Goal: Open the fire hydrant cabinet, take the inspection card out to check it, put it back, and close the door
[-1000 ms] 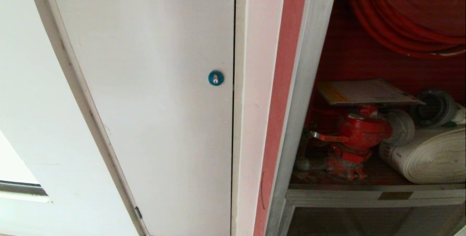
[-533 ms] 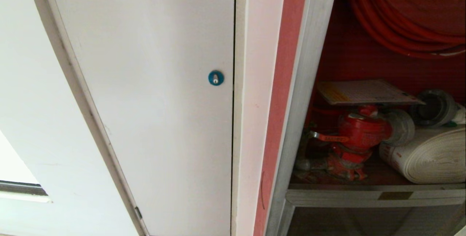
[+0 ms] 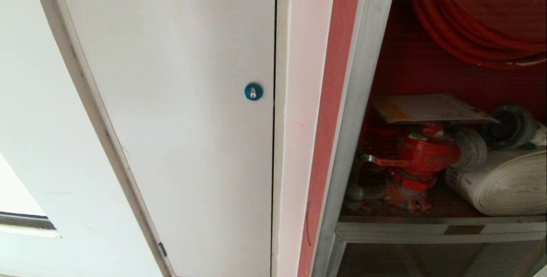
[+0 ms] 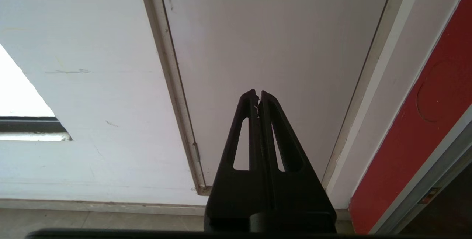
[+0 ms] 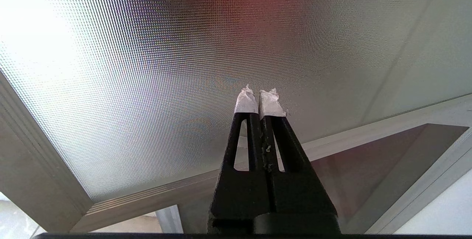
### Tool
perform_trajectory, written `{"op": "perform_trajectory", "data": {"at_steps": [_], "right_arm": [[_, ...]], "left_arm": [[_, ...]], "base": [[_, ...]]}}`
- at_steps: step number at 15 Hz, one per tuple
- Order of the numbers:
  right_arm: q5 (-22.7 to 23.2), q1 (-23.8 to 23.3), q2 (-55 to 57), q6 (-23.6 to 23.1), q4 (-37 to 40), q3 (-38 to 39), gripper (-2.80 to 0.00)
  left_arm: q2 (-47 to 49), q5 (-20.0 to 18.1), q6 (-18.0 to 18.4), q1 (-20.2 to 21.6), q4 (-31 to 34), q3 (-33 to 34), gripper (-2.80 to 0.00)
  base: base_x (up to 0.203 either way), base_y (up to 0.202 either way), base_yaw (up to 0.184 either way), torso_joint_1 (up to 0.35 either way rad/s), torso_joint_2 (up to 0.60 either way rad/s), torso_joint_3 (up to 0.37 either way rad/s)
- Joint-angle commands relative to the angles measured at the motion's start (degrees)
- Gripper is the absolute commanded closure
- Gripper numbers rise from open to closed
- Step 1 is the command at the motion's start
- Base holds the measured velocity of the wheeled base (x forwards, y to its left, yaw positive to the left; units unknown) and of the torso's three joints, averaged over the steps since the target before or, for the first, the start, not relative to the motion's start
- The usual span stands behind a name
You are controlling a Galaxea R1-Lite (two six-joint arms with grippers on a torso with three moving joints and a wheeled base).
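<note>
A plain white panel (image 3: 171, 119) fills the left half of the head view, a small blue round lock (image 3: 253, 91) set near its right edge, with a pale upright strip and a red band between it and the fire hydrant cabinet (image 3: 363, 97) on the right. The cabinet stands open, its silver frame edging a red interior where a red hose reel (image 3: 478, 16) hangs high at the far right and a white rolled hose (image 3: 504, 185) lies on the shelf below it. Left of the rolled hose sits a red valve (image 3: 421, 157), and the inspection card (image 3: 431, 108) lies flat on top of that valve, its yellow-orange band toward the left. The door (image 5: 184, 65) appears only in the right wrist view, as a silver-framed pane of finely textured glass close in front of the right end effector (image 5: 260, 97), whose white-wrapped tips are pressed together and hold nothing. The left end effector (image 4: 258, 97) points at the white panel, its black fingers likewise pressed together and empty. Neither arm shows in the head view.
</note>
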Motion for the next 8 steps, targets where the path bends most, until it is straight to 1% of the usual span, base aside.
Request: {"op": "perform_trajectory", "data": {"at_steps": [1,8], "right_arm": [[0.02,0.02,0.07,-0.03,0.0,0.0,0.0],[0.02,0.02,0.07,-0.03,0.0,0.0,0.0]], "left_arm": [[0.11,-0.02,0.02,-0.02,0.02,0.0,0.0],[0.11,-0.02,0.02,-0.02,0.02,0.0,0.0]], "base": [[0.0,0.0,0.0,0.0,0.0,0.0],[0.0,0.0,0.0,0.0,0.0,0.0]]}}
